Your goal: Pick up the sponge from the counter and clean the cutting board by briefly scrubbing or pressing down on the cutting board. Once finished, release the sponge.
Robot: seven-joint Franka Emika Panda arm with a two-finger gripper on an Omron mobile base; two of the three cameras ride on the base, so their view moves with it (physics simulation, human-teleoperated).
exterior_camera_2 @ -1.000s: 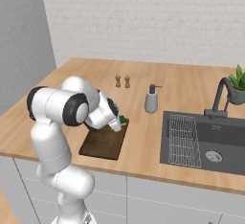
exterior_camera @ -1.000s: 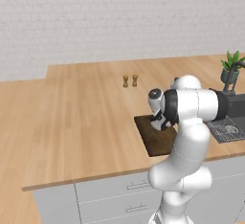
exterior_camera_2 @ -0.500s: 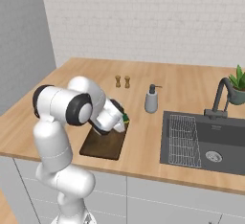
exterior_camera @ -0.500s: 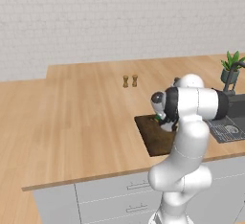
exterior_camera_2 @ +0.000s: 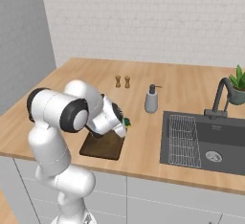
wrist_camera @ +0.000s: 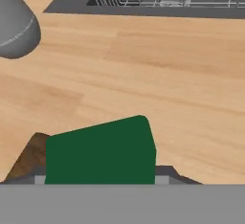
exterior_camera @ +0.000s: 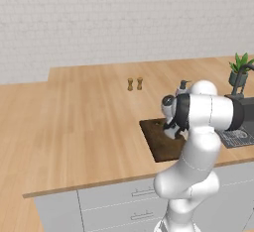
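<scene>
From the left the white arm blocks only the right part of the dark-brown wooden cutting board (exterior_camera: 161,144), from the right just a green sliver of sponge (exterior_camera_2: 126,121) peeks out, and hand view shows the gripper (wrist_camera: 100,180) clamped on it, fingertips buried.

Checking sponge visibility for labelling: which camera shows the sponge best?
The hand view: the green-topped rectangular sponge looms large between the fingers. The right base view shows a green sliver past the hand; the left base view barely hints at it.
</scene>
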